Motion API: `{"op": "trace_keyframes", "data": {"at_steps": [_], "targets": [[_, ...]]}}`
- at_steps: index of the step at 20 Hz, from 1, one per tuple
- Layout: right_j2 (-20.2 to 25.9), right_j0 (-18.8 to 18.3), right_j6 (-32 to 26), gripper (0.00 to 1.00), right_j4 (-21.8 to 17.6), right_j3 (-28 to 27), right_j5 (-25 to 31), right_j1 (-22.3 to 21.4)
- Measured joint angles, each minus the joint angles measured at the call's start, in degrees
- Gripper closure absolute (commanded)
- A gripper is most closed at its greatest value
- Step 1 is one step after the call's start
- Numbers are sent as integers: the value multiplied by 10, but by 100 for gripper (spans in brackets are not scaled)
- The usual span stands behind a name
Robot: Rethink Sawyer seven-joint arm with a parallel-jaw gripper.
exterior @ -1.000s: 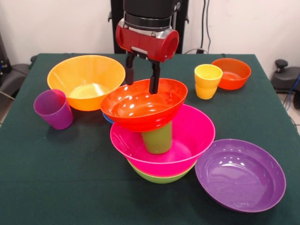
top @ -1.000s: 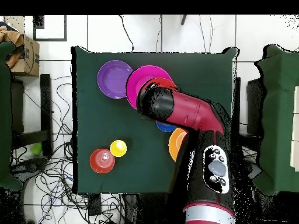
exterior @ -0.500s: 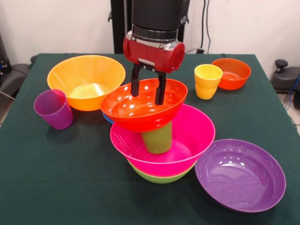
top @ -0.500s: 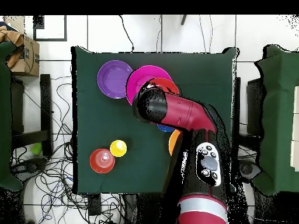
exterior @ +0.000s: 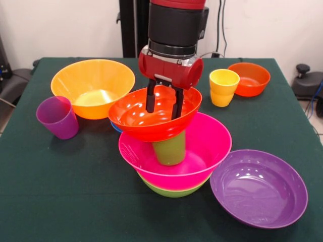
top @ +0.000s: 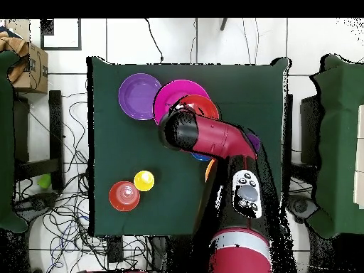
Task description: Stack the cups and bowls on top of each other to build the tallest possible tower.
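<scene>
The tower stands mid-table: a lime green bowl [exterior: 171, 190] at the bottom, a pink bowl [exterior: 202, 146] in it, a green cup [exterior: 170, 149] upright in the pink bowl, and a large red-orange bowl [exterior: 136, 121] tilted on the cup. My gripper [exterior: 163, 104] is open and empty, with its fingers [exterior: 150, 98] over the inside of the red-orange bowl. The yellow cup [exterior: 223, 86] stands on the table at the back right. The purple cup [exterior: 57, 117] stands at the left. In the overhead view my arm [top: 213, 138] covers most of the tower; the pink bowl's rim [top: 169, 96] shows.
A large orange bowl [exterior: 93, 85] sits back left. A small red-orange bowl [exterior: 251, 78] is beside the yellow cup. A large purple bowl [exterior: 258, 187] lies front right of the tower. A sliver of a small blue bowl [exterior: 115, 126] shows behind the tower.
My gripper has moved to the picture's right in the front view, from the red-orange bowl's back rim to over its inside. The bowl stays on the green cup.
</scene>
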Motion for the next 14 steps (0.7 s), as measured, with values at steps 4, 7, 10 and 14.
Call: {"op": "trace_keyframes", "data": {"at_steps": [4, 7, 10, 14], "targets": [[0, 0, 0, 0, 0, 0, 0, 6], [0, 0, 0, 0, 0, 0, 0, 6], [0, 0, 0, 0, 0, 0, 0, 6], [0, 3, 0, 0, 0, 0, 0, 6]]}}
